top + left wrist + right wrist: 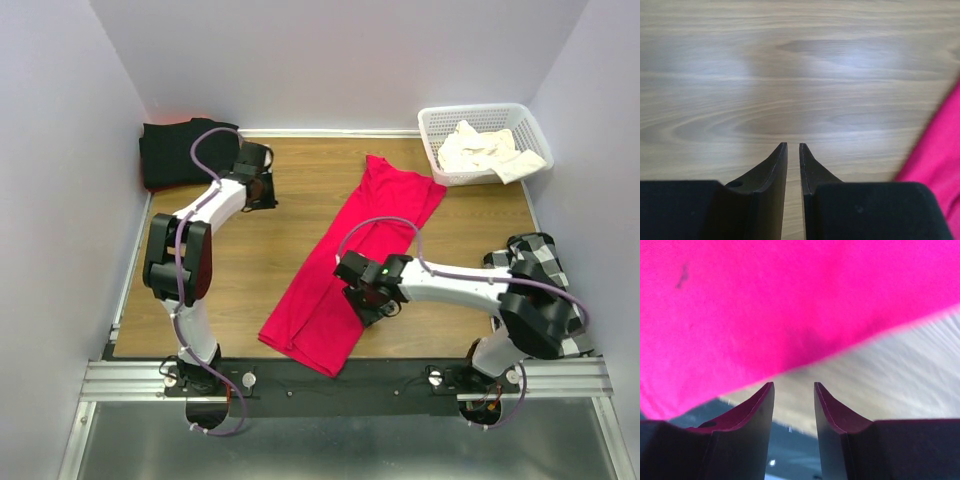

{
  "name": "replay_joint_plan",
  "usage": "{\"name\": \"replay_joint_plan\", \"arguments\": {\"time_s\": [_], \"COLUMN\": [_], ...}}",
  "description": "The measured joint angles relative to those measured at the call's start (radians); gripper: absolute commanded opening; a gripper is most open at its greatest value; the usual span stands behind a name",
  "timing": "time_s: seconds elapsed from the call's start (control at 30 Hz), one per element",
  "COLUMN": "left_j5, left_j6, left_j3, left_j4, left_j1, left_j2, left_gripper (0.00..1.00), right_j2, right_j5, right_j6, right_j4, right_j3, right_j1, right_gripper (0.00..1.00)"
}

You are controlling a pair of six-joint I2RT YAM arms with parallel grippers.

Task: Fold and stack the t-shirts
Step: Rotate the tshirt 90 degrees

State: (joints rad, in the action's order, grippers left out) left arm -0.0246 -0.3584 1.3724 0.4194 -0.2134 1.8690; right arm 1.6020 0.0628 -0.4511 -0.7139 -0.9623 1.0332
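The red t-shirt (pixel 350 260) lies folded into a long strip, running diagonally from the back middle of the table to the front edge. My right gripper (pixel 368 300) hovers at its right edge near the front. In the right wrist view the red t-shirt (pixel 765 305) fills the space just beyond that gripper (pixel 794 385), which is open with nothing between its fingers. My left gripper (pixel 264 190) is over bare wood left of the shirt, its jaws (pixel 793 145) a narrow gap apart and empty. The black t-shirt (pixel 175 150) lies at the back left corner. The cream t-shirt (pixel 490 150) sits in the basket.
A white lattice basket (pixel 432 135) stands at the back right corner. A black-and-white checked cloth (pixel 540 265) lies at the right edge by the right arm. Purple walls close in three sides. The metal rail (pixel 340 380) runs along the front.
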Motion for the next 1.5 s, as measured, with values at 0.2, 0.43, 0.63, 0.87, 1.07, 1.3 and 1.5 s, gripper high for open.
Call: {"name": "replay_joint_plan", "arguments": {"time_s": [0.2,0.43,0.63,0.87,1.07,1.3,1.5], "left_j5": [-0.048,-0.103,-0.115,-0.052,0.037,0.071,0.089], "left_j6": [0.012,0.046,0.064,0.063,0.058,0.064,0.078], "left_j3": [0.076,0.24,0.319,0.453,0.466,0.467,0.557], "left_j4": [-0.021,-0.046,-0.044,-0.004,0.04,0.055,0.095], "left_j1": [-0.156,-0.374,-0.465,-0.509,-0.527,-0.538,-0.548], "left_j2": [0.043,0.164,0.268,0.389,0.404,0.408,0.479], "left_gripper": [0.24,0.32,0.36,0.49,0.55,0.56,0.55], "right_j2": [-0.202,-0.328,-0.314,-0.322,-0.382,-0.398,-0.394], "right_j5": [0.112,0.394,0.561,0.638,0.658,0.662,0.662], "right_j6": [-0.14,-0.378,-0.535,-0.647,-0.679,-0.687,-0.694], "right_j4": [-0.05,-0.116,-0.244,-0.384,-0.449,-0.465,-0.468], "right_j3": [0.003,-0.078,-0.212,-0.256,-0.24,-0.229,-0.226], "right_j1": [0.0,0.0,-0.025,-0.108,-0.157,-0.18,-0.184], "right_gripper": [0.49,0.5,0.5,0.5,0.5,0.5,0.5]}}
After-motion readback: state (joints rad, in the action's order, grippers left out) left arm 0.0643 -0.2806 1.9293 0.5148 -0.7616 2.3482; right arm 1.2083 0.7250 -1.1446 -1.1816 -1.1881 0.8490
